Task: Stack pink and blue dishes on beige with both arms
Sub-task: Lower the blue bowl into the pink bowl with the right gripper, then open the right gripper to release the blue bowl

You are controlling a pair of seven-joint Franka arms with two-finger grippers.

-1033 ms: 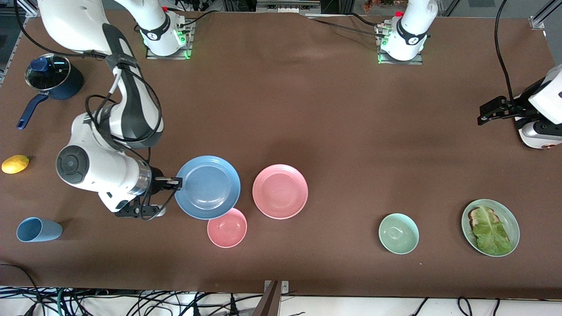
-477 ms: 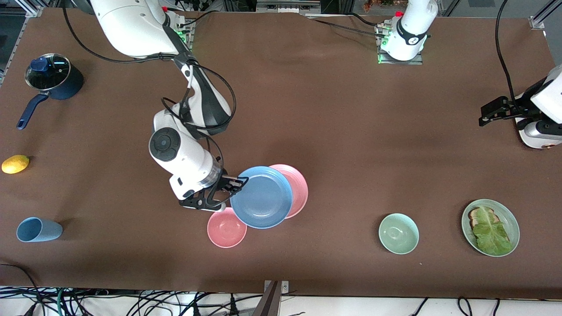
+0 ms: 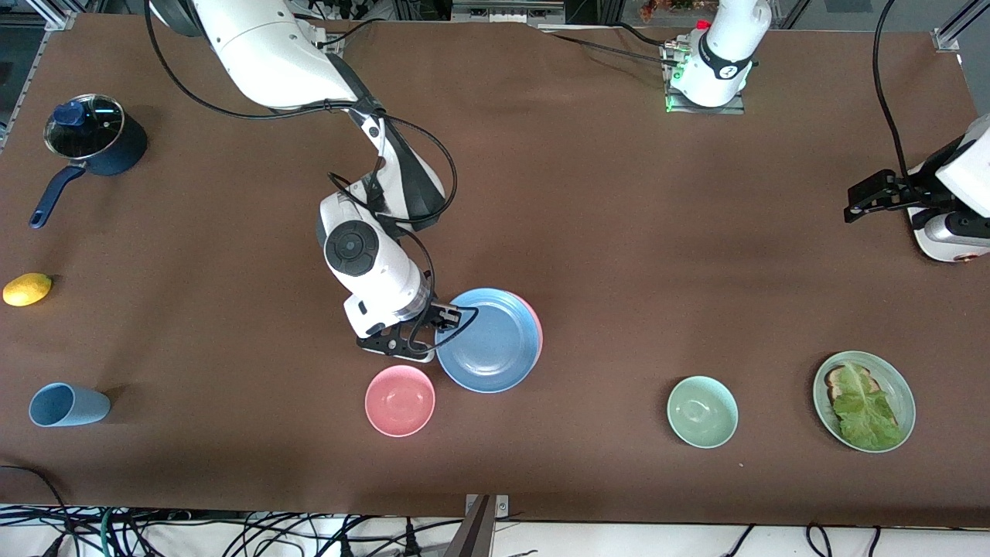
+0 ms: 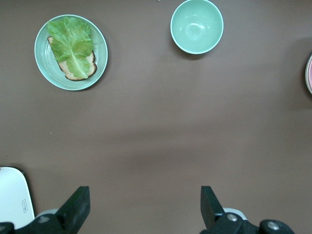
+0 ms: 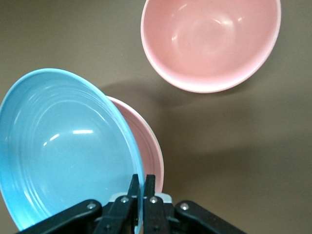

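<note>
Stacking was judged partly done: the blue plate (image 3: 489, 340), clamped at its rim by the right gripper (image 3: 447, 317), was held over the pink plate (image 3: 536, 329), not yet released. No beige plate was seen. The left gripper (image 3: 857, 203), jaws apart, waited toward the left arm's end of the table, well apart from the pink plate.

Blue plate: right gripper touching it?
Touching. Right wrist view shows the right gripper fingers clamped on the blue plate rim, no gap.

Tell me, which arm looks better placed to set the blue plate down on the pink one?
The right. Its gripper already pinches the blue plate directly over the pink plate; the left gripper waits open at the table's end.
</note>
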